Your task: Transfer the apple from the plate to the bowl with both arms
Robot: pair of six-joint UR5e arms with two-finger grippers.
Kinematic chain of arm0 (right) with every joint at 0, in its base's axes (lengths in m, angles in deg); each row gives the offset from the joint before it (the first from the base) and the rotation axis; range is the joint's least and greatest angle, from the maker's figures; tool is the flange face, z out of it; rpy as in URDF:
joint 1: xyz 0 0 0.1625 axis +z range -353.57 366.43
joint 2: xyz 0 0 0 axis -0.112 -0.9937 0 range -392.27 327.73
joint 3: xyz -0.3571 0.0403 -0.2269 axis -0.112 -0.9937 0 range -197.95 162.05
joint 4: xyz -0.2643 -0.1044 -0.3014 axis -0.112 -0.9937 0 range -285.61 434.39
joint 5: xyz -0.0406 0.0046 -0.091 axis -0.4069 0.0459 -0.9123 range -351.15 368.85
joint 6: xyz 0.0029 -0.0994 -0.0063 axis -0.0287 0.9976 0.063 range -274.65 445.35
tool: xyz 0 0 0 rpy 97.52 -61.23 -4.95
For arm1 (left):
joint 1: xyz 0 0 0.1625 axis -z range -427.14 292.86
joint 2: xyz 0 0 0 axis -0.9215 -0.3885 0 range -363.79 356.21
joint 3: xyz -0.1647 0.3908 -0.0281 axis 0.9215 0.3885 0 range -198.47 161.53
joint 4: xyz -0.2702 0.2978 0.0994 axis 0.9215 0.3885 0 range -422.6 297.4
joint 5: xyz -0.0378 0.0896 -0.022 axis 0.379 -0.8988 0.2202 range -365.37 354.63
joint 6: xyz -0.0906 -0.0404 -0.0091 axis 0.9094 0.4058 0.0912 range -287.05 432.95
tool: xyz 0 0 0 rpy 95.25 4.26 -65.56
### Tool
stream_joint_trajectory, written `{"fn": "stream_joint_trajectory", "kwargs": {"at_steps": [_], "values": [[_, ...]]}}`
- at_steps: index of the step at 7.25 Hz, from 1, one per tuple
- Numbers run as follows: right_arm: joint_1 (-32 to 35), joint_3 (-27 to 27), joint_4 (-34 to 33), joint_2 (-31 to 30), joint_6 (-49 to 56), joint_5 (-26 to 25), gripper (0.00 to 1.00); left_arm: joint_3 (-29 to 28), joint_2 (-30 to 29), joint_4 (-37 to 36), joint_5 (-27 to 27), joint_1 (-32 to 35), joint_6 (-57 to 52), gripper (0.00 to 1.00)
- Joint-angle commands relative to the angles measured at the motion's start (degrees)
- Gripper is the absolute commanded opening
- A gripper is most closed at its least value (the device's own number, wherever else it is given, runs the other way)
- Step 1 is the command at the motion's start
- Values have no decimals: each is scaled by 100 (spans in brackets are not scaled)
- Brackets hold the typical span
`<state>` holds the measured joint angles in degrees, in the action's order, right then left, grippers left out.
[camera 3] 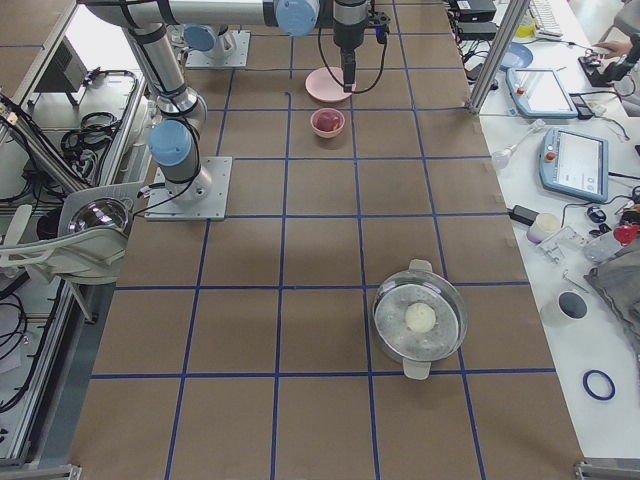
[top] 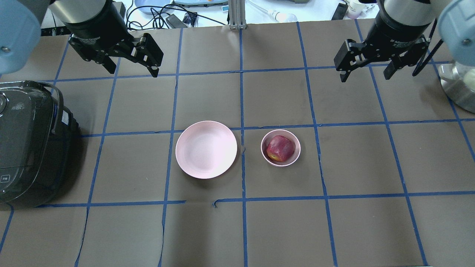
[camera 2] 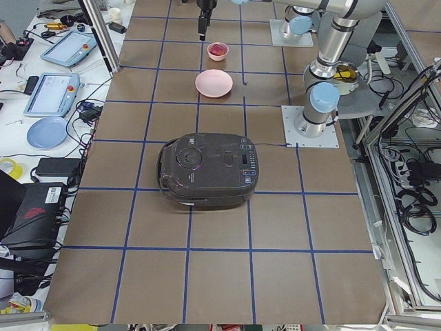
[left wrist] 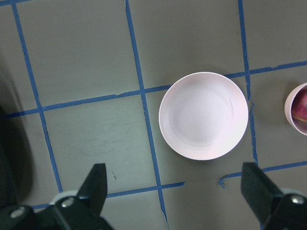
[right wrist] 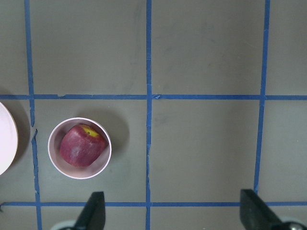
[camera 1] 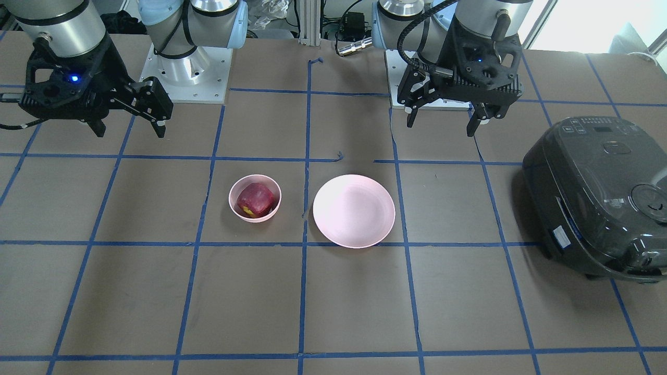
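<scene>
Overhead exterior: apple [top: 281,148] sits inside bowl [top: 263,148], at 3 o'clock from plate [top: 206,149]. Left gripper [top: 133,70] at 11 o'clock and right gripper [top: 365,76] at 1 o'clock: fingers spread, empty.

Bystanders on the taped table [top: 356,230]
Seen from overhead, a dark rice cooker [top: 29,144] sat at the table's 9 o'clock edge; a steel pot [top: 449,91] holding a white ball [camera 3: 419,317] stood at 2 o'clock.

apple [top: 281,148] in bowl [top: 293,138], beside plate [top: 206,149].
</scene>
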<state>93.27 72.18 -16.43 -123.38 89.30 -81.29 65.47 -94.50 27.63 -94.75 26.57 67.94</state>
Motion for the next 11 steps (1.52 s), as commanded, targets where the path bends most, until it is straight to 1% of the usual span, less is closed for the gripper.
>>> {"fn": "stream_joint_trajectory", "kwargs": {"at_steps": [1, 3, 11], "values": [[8, 4, -6, -3, 0, 22, 100, 0, 0, 3, 9, -2, -9, 100], [0, -13, -6, 6, 0, -74, 100, 9, 18, 3, 9, -2, -9, 100], [-9, 13, -6, 15, 9, -92, 100, 53, 62, -6, 9, 7, 9, 100]]}}
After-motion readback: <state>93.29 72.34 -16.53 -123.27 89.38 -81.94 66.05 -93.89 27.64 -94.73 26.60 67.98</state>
